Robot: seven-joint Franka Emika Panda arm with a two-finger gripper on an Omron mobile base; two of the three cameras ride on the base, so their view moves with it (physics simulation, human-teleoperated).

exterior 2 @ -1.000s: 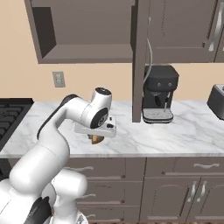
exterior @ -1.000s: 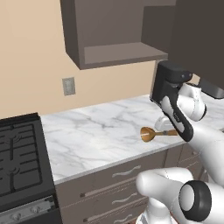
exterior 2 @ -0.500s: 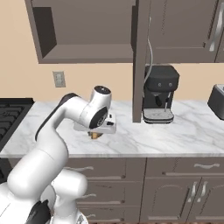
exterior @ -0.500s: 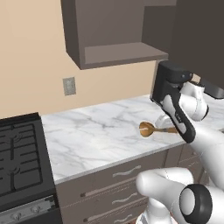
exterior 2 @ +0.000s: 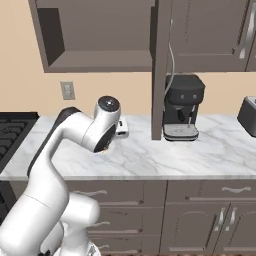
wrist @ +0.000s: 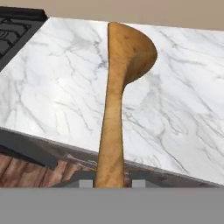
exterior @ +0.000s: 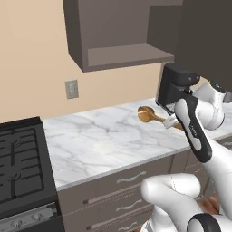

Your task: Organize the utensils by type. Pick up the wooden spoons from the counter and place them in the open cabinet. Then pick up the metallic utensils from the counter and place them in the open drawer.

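One wooden spoon (wrist: pixel 114 105) is pinched by its handle between the two fingers of the gripper (wrist: pixel 112 183), as the hand view shows; the handle runs up the middle of that view and ends in a round brown bowl, seen above the white marble counter (wrist: pixel 183 109), with the front edge of the counter crossing beneath the handle; a strip of wood-patterned floor (wrist: pixel 26 168) lies below that edge. Left base view: the spoon (exterior: pixel 149 115) is seen near the back right part of the counter (exterior: pixel 99 145), its bowl toward the left and its handle running right behind the white arm (exterior: pixel 195 129); whether it touches the marble cannot be told from this side; a black coffee machine (exterior: pixel 174 86) stands just behind it at the back edge; a black stove (exterior: pixel 20 163) adjoins the counter's left edge. Right base view: the arm (exterior 2: pixel 90 132) bends over the counter (exterior 2: pixel 200 155) left of the coffee machine (exterior 2: pixel 182 107); the open cabinet (exterior 2: pixel 97 32) hangs above, its shelf bare; a wall outlet (exterior 2: pixel 66 90) sits below it; a toaster (exterior 2: pixel 248 115) stands at the counter's far right; drawer fronts (exterior 2: pixel 120 192) with pale handles run under the front edge.
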